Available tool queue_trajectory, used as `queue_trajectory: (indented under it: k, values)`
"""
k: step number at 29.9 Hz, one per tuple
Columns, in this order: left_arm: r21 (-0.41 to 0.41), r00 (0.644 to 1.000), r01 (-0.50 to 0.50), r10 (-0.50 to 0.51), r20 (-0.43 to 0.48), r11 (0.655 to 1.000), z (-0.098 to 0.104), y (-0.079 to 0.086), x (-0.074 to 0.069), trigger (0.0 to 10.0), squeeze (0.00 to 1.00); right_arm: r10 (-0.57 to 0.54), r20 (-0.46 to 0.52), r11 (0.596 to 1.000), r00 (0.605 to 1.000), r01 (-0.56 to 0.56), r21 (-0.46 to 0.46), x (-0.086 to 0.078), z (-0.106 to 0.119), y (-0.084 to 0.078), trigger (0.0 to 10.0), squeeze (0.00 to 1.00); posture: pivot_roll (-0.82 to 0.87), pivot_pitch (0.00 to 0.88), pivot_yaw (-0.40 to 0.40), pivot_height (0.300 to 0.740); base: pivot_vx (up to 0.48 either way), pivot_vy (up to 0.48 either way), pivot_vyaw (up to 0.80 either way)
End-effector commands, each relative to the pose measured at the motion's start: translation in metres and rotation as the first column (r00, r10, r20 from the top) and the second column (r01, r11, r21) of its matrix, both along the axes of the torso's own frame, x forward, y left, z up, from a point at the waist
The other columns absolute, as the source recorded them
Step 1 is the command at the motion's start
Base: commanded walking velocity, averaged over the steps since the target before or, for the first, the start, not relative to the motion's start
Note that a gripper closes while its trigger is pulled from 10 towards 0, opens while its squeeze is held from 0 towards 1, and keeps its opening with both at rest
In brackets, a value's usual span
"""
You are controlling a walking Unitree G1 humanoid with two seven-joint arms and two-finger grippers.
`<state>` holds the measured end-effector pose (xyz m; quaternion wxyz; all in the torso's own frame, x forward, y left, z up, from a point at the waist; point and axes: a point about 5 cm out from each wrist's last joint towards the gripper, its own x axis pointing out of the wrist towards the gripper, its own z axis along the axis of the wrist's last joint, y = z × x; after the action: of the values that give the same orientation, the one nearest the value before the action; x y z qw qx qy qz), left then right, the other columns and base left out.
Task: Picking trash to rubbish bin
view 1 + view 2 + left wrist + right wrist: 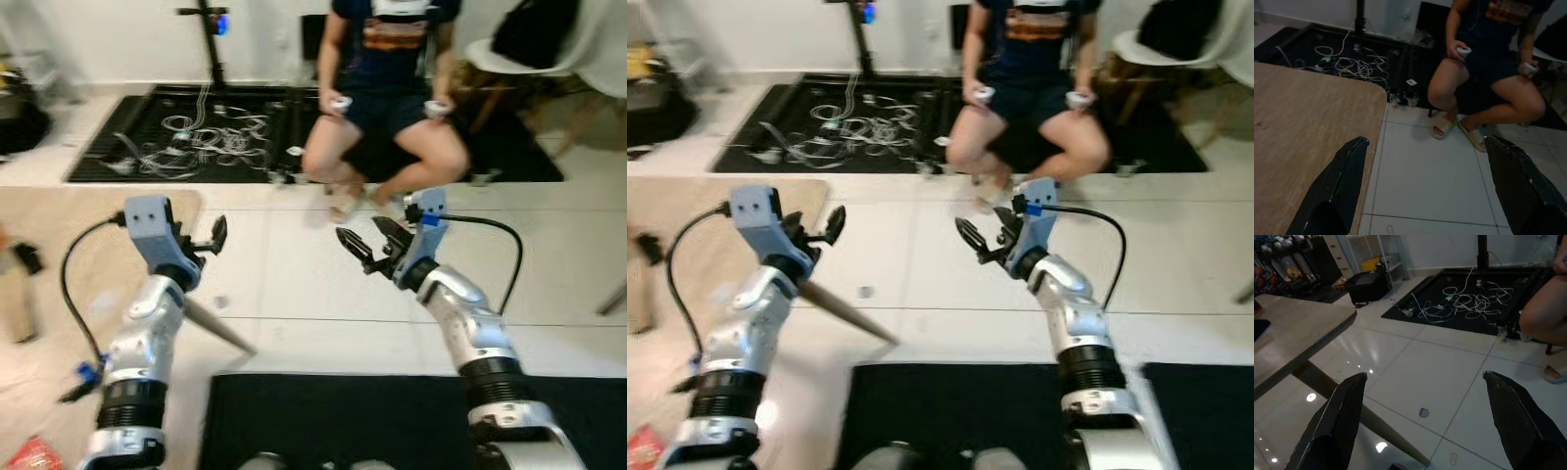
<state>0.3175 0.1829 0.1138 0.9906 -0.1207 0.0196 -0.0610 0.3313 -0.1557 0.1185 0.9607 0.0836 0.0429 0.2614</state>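
Both arms are held raised over the white tiled floor (284, 284). The left gripper (201, 243) is seen beside the wooden counter (1303, 137), jaws released and empty; the right gripper (367, 245) likewise, jaws spread. A small scrap (1423, 412) is seen lying flat on the floor near the counter's leg (1366, 423). No writing can be read.

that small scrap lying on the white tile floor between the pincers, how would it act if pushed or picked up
The small grey scrap lies flat on the glossy white tile floor, so it would probably slide rather than roll. It looks thin and light, likely hard to get under with the long black fingers of the open right pincer. Its material cannot be told.
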Motion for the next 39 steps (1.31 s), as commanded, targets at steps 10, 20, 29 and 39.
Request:
queue_trajectory:
  k: [10, 20, 29, 39]
  values:
    - [0.022, 1.000, -0.031, 0.031, -0.005, 0.999, -0.0008, 0.0043, -0.0011, 10.0, 0.00, 0.010, -0.013, 1.000, 1.000, -0.010, 0.009, -0.0014, -0.0030, 0.0038, 10.0, 0.00, -0.16, 0.000, 0.033, 0.740, 0.000, 0.000, 0.73]
    - [0.028, 0.999, -0.042, 0.042, -0.008, 0.999, -0.0013, 0.0053, -0.0006, 10.0, 0.00, 0.017, -0.016, 1.000, 1.000, -0.017, 0.007, -0.0013, -0.0037, 0.0044, 10.0, 0.00, -0.15, 0.000, 0.032, 0.740, 0.000, 0.000, 0.73]
    - [0.028, 0.999, -0.046, 0.046, -0.010, 0.999, -0.0010, 0.0058, 0.0005, 10.0, 0.00, 0.019, -0.018, 1.000, 1.000, -0.019, 0.009, -0.0005, -0.0032, 0.0049, 10.0, 0.00, -0.16, 0.000, 0.033, 0.740, 0.000, 0.000, 0.73]
    - [0.030, 0.999, -0.047, 0.048, -0.011, 0.998, -0.0007, 0.0062, 0.0010, 10.0, 0.00, 0.026, -0.017, 1.000, 1.000, -0.025, 0.010, -0.0003, -0.0027, 0.0055, 10.0, 0.00, -0.15, 0.000, 0.032, 0.740, 0.000, 0.000, 0.73]
